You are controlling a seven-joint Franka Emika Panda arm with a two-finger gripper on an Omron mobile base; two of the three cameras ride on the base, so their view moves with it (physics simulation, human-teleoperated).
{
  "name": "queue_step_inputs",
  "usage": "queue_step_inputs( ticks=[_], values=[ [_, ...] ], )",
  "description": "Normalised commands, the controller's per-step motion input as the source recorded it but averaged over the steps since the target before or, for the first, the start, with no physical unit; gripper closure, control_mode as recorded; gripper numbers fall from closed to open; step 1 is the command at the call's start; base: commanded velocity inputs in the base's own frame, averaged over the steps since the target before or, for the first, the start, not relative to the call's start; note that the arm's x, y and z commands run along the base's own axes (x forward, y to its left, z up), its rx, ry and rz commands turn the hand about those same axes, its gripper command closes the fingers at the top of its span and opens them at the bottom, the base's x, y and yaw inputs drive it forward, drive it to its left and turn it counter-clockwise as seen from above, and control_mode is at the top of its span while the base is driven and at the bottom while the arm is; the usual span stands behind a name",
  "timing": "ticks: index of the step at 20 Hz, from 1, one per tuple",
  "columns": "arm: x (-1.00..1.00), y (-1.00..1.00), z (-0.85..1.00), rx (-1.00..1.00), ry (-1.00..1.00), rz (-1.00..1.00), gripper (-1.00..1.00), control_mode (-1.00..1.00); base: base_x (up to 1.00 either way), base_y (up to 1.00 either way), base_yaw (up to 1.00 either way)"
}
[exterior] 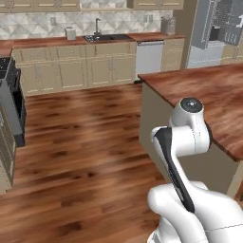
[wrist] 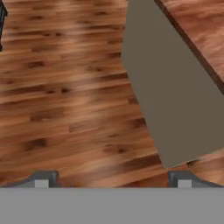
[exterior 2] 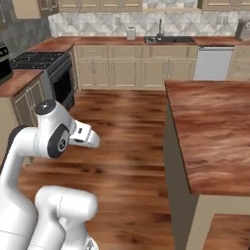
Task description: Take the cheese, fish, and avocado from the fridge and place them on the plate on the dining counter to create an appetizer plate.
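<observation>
Presently listed, largest first:

Floor (exterior: 85,142): brown wood planks, spreading across the room from 6 to 12 o'clock in both base views.

Desk (exterior 2: 215,132): the dining counter, a reddish-brown wood-grain slab on a pale grey side wall; at 3 o'clock in the right base view, at 2 to 3 o'clock in the left base view, and at 1 to 3 o'clock in the hand view. Its visible top is bare wood.

Wall cabinets (exterior: 76,69): beige, under a narrow brown top, running along 11 to 1 o'clock.

Fridge (exterior: 216,28): silver-grey, at 1 to 2 o'clock in the left base view, one door swung open showing white wire shelves. Contents too small to tell.

Stove (exterior 2: 49,73): dark, at 10 o'clock in the right base view.

Dishwasher (exterior 2: 212,63): white panel at 1 o'clock.

Sink (exterior: 107,37): dark basin with tap, at 12 o'clock.

Claw (wrist: 113,180): tips spread wide apart, released, grasping nothing, above the floor beside the desk's wall.
</observation>
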Motion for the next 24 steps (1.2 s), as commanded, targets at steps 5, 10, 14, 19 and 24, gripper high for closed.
queue_step_inputs(
  ticks=[5, 10, 14, 19, 24],
  values=[
    [0.00, 0.00, 0.00, 0.00, 0.00, 0.00, -1.00, 1.00, 1.00, 0.65, -0.13],
    [0.00, 0.00, 0.00, 0.00, 0.00, 0.00, -1.00, 1.00, 1.00, 0.35, -0.14],
    [0.00, 0.00, 0.00, 0.00, 0.00, 0.00, -1.00, 1.00, 1.00, 0.16, -0.12],
    [0.00, 0.00, 0.00, 0.00, 0.00, 0.00, -1.00, 1.00, 1.00, 0.13, -0.11],
    [0.00, 0.00, 0.00, 0.00, 0.00, 0.00, -1.00, 1.00, 1.00, 0.21, -0.16]
  ],
)
